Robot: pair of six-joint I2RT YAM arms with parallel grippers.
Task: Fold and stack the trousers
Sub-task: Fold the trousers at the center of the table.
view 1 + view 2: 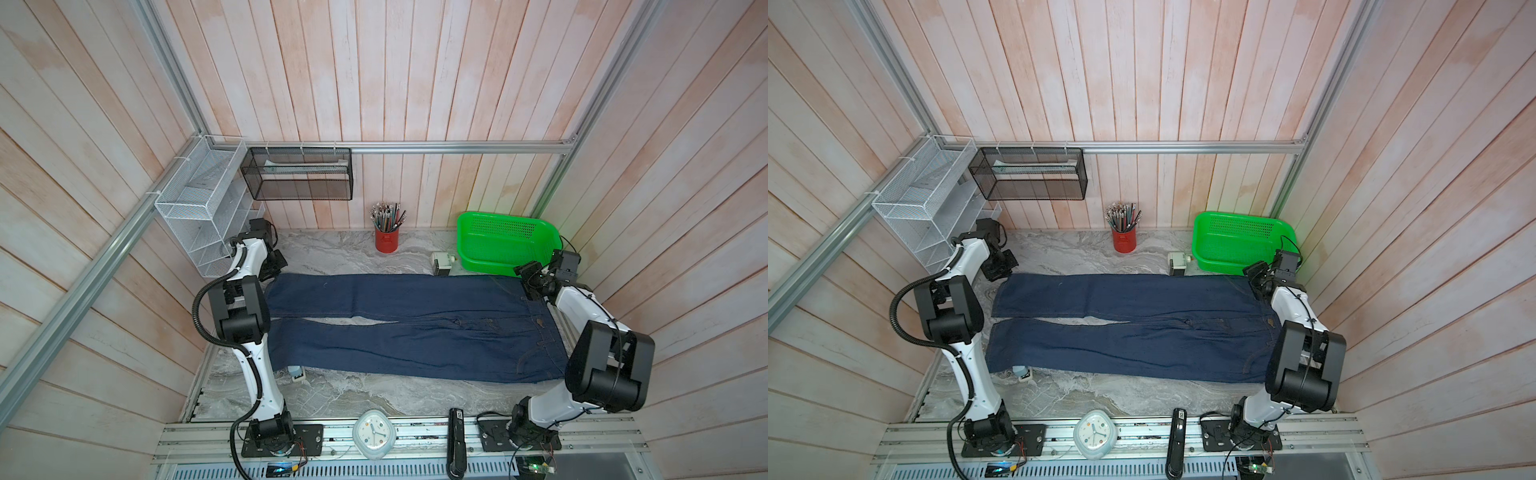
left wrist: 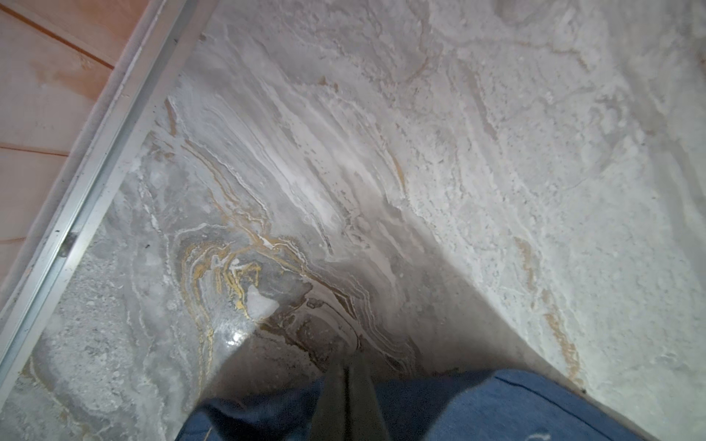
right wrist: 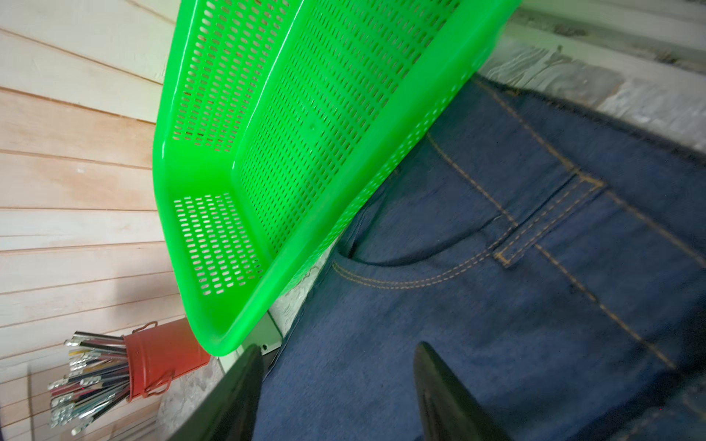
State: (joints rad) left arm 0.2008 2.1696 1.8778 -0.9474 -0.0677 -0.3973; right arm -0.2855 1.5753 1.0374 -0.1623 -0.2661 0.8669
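The dark blue denim trousers (image 1: 415, 332) (image 1: 1142, 332) lie flat across the marble table, legs to the left and waistband to the right, with a small tan patch (image 1: 539, 322) at the waist. My left gripper (image 1: 274, 268) (image 1: 1000, 268) sits at the hem of the far leg. In the left wrist view its fingers (image 2: 347, 362) are pressed together and denim (image 2: 496, 404) bunches on both sides of them. My right gripper (image 1: 532, 286) (image 3: 340, 359) hovers open over the far waistband corner (image 3: 496, 286), nothing between its fingers.
A green basket (image 1: 507, 245) (image 3: 305, 133) stands just behind the waistband. Beside it is a small white device (image 1: 442, 262), and a red cup of pencils (image 1: 386, 241) stands at the back wall. Wire racks (image 1: 199, 208) hang at the left. A clock (image 1: 374, 432) lies on the front rail.
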